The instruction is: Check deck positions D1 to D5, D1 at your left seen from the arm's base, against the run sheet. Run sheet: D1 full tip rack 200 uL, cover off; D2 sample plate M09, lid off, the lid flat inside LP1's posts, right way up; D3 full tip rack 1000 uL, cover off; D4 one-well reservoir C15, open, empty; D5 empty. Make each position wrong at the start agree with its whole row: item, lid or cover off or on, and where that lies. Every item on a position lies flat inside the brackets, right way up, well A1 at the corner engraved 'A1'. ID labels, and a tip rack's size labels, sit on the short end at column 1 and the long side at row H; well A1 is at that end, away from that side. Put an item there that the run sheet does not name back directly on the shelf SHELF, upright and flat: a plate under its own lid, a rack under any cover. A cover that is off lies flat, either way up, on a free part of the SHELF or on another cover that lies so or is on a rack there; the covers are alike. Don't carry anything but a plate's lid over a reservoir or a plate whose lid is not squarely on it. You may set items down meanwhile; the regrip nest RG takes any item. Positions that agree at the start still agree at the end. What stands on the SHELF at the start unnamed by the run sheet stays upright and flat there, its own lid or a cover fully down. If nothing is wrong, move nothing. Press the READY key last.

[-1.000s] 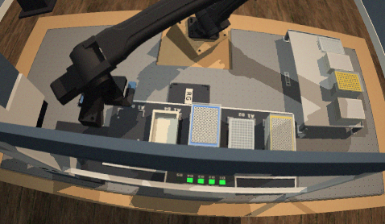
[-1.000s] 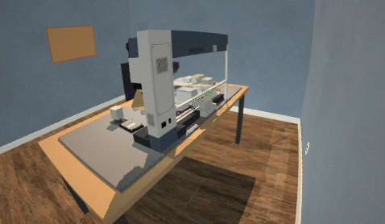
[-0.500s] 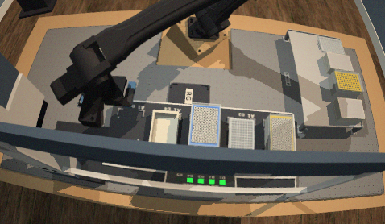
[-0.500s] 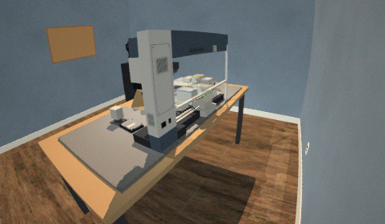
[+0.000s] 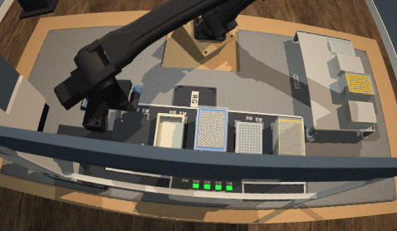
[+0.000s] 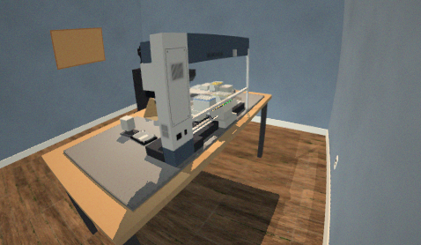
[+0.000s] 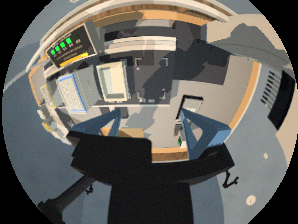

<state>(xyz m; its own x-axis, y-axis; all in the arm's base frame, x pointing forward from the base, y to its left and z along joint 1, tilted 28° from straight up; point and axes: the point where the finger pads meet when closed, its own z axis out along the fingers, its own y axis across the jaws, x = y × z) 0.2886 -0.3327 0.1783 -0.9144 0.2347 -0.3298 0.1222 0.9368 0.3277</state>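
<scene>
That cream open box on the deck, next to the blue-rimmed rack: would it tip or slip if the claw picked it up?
The cream reservoir looks rigid and boxy, so it probably won't flex. It appears empty, so likely light. Its smooth walls might slip in the open gripper, and being squat, it seems unlikely to tip.

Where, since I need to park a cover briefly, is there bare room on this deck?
Grey mat shows bare between the RG nest and the shelf, and again left of the arm in the top view. Crowded: the reservoir, blue rack, plate and yellow rack stand side by side, and boxes line the shelf's outer edge.
</scene>
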